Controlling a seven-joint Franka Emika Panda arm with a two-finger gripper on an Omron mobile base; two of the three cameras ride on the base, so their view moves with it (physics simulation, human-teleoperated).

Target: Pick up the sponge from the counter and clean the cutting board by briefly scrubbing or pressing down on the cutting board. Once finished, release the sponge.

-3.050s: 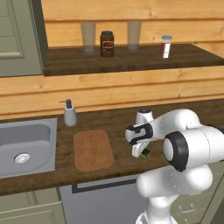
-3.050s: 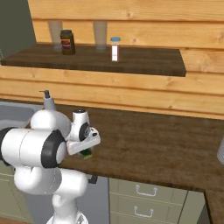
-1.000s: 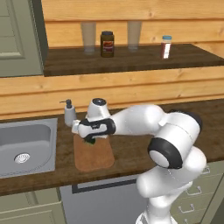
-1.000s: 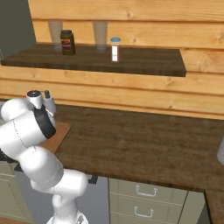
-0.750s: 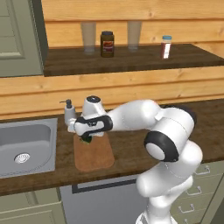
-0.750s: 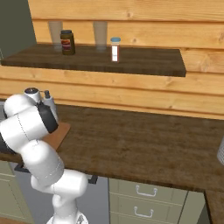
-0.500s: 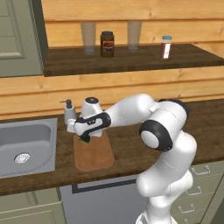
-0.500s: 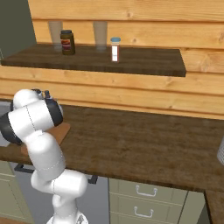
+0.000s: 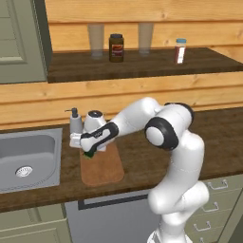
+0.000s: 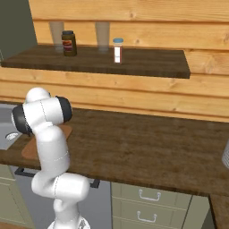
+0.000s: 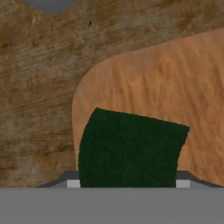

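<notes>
One white robot arm is being seen in the left base view stretched leftward over the long dark brown wood-plank counter (image 9: 142, 163), and its two-finger gripper (image 9: 88, 153) is being held down at the far left corner of the flat light reddish-brown wooden cutting board (image 9: 102, 165). A sliver of the small dark green sponge (image 9: 88, 154) is being shown under the hand, clamped between the fingers and lying against the board. A grey soap dispenser (image 9: 75, 122) is being seen just behind the hand, the grey steel sink (image 9: 28, 159) is lying beside the board to its left, and a dark jar (image 9: 116, 48) is standing on the upper shelf (image 9: 142, 64). In the right base view the arm is being seen bent to the left, hiding most of the cutting board (image 10: 29, 148), so only an edge is being left in sight on the counter (image 10: 147, 147). In the hand view the sponge (image 11: 130, 148) is being gripped at the bottom of the picture, its dark green face being laid over the rounded corner of the cutting board (image 11: 175, 87), with the counter (image 11: 39, 87) beyond.
</notes>
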